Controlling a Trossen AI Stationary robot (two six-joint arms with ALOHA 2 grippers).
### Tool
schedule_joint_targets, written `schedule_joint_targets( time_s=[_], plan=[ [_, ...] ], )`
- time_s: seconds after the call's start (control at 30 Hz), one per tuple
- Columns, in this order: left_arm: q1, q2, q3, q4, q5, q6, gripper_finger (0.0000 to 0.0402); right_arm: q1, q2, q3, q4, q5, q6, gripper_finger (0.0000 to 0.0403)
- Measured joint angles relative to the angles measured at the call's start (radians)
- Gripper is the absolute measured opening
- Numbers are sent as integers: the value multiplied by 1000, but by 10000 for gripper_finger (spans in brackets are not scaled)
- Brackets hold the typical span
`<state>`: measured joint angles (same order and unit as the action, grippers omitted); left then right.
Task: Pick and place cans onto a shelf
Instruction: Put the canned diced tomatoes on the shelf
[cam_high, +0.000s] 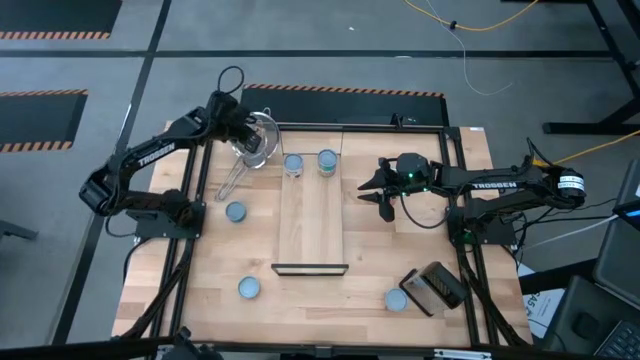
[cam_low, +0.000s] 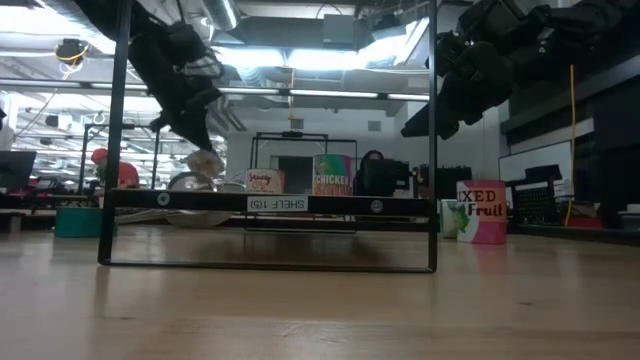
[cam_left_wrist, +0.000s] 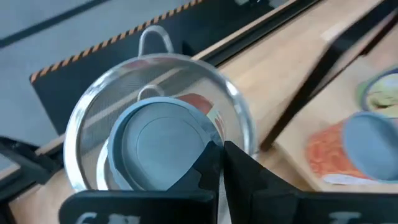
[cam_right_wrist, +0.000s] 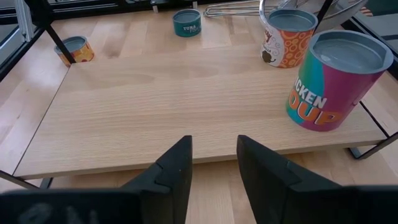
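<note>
My left gripper (cam_high: 244, 140) is over the wire-mesh strainer (cam_high: 258, 138) at the table's far left, shut on a can with a pale blue top (cam_left_wrist: 160, 144). Two cans (cam_high: 293, 163) (cam_high: 326, 160) stand upright on the far end of the shelf (cam_high: 312, 225), a light wood board with a black bar (cam_high: 310, 268) at its near end. My right gripper (cam_high: 385, 192) hangs open and empty just right of the shelf; its wrist view shows the fingers (cam_right_wrist: 214, 163) before the board's edge. Three more cans (cam_high: 236, 212) (cam_high: 248, 288) (cam_high: 396, 299) stand on the table. My left gripper holds the can at the edge of its top rim (cam_left_wrist: 210, 148), pinched between the two nearly closed fingers, which come from above. In the low view the can (cam_low: 207, 160) hangs tilted under the fingers, above the strainer (cam_low: 190, 184). The fingers hide the exact place of contact.
A dark rectangular box (cam_high: 435, 288) lies at the near right corner beside one can. The strainer's long handle (cam_high: 230, 185) points toward the near edge. The shelf's middle and near end are bare wood. Black frame rails run along the table's edges.
</note>
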<state>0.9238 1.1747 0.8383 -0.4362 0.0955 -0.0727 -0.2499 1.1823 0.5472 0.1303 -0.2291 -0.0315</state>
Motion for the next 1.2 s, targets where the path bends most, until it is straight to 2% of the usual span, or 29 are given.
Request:
schedule_joint_targets(
  time_s=[0.33, 0.77, 1.2],
  plan=[
    [-116, -96, 0, 1, -1, -24, 2, 0, 0, 0, 0, 0, 0, 132],
    [-314, -120, 0, 5, -9, -94, 2, 0, 0, 0, 0, 0, -1, 132],
    [-556, -120, 0, 4, -169, -104, 2, 0, 0, 0, 0, 0, 4, 132]
  ],
)
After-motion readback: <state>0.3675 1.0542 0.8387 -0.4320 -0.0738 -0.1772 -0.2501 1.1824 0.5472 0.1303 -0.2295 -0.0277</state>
